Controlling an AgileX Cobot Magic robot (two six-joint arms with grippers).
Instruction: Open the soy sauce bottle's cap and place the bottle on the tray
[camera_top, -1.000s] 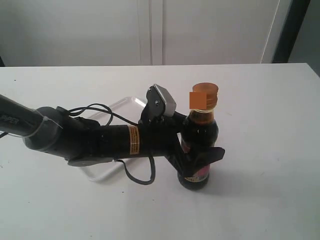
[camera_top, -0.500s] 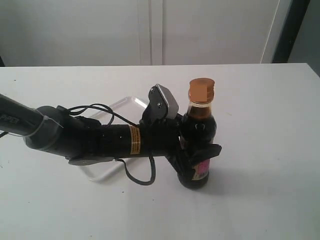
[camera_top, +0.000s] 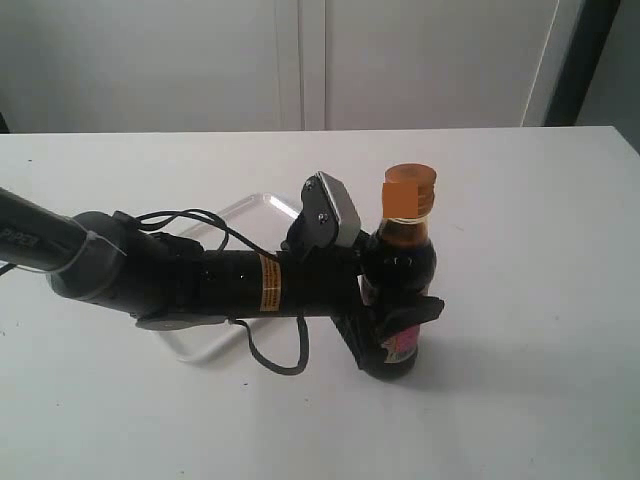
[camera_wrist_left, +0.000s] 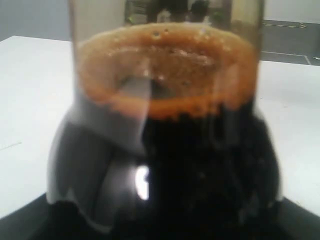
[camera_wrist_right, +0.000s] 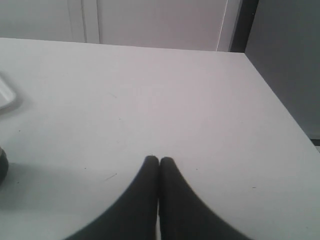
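The soy sauce bottle (camera_top: 402, 262) stands upright on the white table, just right of the tray (camera_top: 243, 214). Its golden-orange cap (camera_top: 410, 190) tops the neck; I cannot tell whether the lid is lifted. My left gripper (camera_top: 396, 318) is shut on the bottle's lower body, one finger (camera_top: 418, 310) across the label. The left wrist view is filled by the bottle (camera_wrist_left: 200, 165) with dark liquid and brown foam (camera_wrist_left: 165, 75). My right gripper (camera_wrist_right: 159, 160) is shut on nothing, low over bare table, and is out of the exterior view.
The left arm (camera_top: 200, 280) lies across the tray and hides most of it. A tray corner (camera_wrist_right: 6, 96) and the bottle's dark base (camera_wrist_right: 2, 166) show at the edge of the right wrist view. The table edge (camera_wrist_right: 280, 105) runs well to the right of the right gripper.
The bottle's top swayed left half a second ago and is now back to the right. The left gripper kept its hold on the bottle.
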